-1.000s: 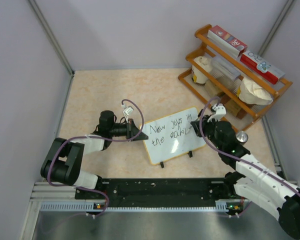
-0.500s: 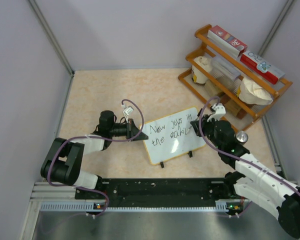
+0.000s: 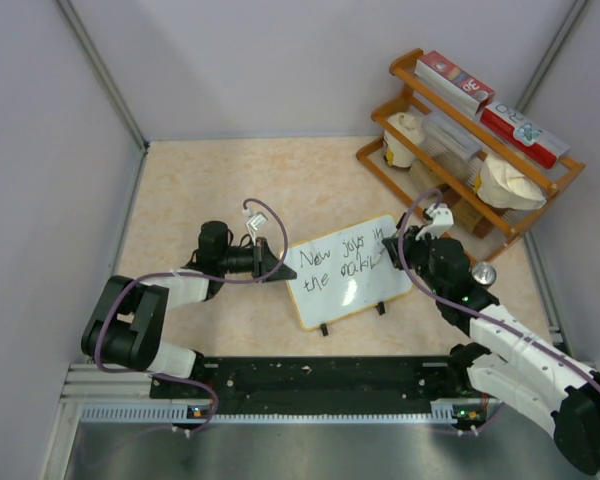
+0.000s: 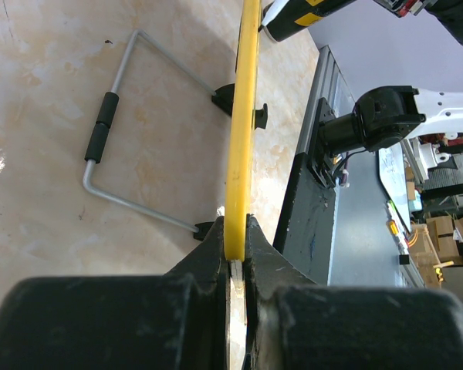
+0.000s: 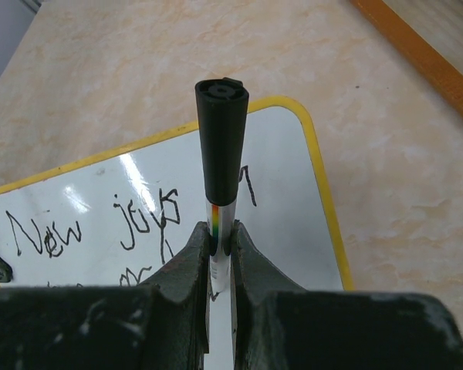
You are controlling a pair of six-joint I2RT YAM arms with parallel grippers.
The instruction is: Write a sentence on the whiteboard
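- The right gripper (image 3: 405, 243), clamped on the marker (image 5: 220, 139), sits in about the same place in the top view as a second ago.
- Its wrist stays beside the whiteboard's (image 3: 330, 290) right edge.

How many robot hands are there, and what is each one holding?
2. The left hand pinches the left edge of the small yellow-framed white whiteboard. The right hand grips a black marker pen at the board's right side. None looks hidden.

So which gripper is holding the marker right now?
The right gripper: it pinches the marker over the whiteboard. The left gripper instead clamps the edge of the whiteboard's yellow frame.
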